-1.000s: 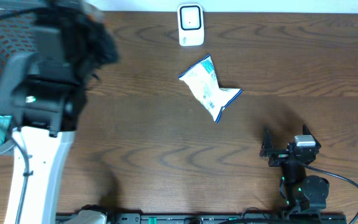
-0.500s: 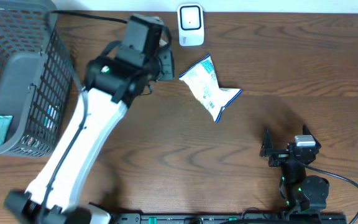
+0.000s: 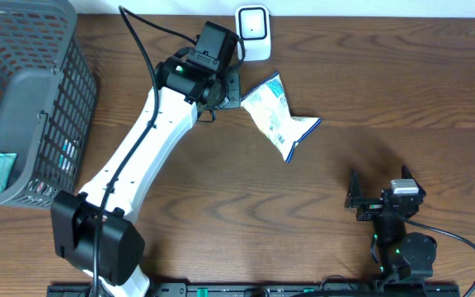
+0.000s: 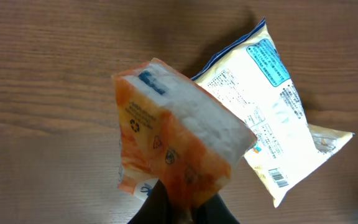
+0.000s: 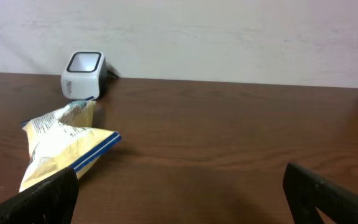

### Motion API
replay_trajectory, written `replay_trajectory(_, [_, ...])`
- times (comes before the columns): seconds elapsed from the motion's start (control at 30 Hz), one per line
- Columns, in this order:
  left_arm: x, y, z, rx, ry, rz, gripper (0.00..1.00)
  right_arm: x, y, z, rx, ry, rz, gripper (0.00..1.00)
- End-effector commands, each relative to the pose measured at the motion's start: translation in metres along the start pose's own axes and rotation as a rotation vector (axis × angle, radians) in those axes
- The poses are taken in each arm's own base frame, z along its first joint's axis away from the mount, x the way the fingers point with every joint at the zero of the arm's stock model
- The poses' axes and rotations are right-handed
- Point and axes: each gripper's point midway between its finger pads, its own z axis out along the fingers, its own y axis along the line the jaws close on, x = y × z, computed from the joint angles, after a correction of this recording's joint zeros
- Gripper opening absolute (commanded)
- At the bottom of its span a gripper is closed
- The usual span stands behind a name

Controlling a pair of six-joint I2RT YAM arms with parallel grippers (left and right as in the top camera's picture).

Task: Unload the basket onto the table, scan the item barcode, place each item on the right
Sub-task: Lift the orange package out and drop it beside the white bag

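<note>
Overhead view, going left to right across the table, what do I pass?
A basket → left gripper, shut on an orange packet → white snack bag → right gripper, open. The scanner overlaps gripper and bag, so it is left out.

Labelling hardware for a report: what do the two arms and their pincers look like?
Left arm: long white link, black joints, black cable. Right arm: black, green light, grey camera block, black cable. Left pincer and right pincer: dark fingers.

Bright, even light falls from above. Soft shadows lie on the wood beside the white bag (image 3: 277, 115). Nearer the lens than the bag, the orange packet (image 4: 173, 149) looks slightly soft, and the left gripper's fingers (image 5: 36, 199) are dark and blurred.
</note>
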Motion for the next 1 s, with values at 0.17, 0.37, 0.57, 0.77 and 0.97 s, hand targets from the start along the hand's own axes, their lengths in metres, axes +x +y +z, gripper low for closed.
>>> replay_trajectory(0.17, [0.001,-0.002,0.028,-0.009,0.032,-0.009,0.07,0.001,-0.001,0.000,0.005,0.001,-0.012,0.99])
replay_trajectory(0.37, [0.000,-0.002,0.040,-0.012,0.035,-0.075,0.08,0.001,-0.001,0.000,0.005,0.001,-0.012,0.99])
replay_trajectory(0.57, [0.007,-0.001,0.055,-0.026,0.069,-0.130,0.08,0.001,-0.001,0.000,0.005,0.001,-0.012,0.99])
replay_trajectory(0.77, [0.028,0.006,0.074,-0.064,0.156,-0.126,0.37,0.001,-0.001,0.000,0.005,0.001,-0.012,0.99])
replay_trajectory(0.97, [0.035,-0.005,0.074,-0.003,0.200,-0.112,0.49,0.001,-0.001,0.000,0.005,0.001,-0.012,0.99])
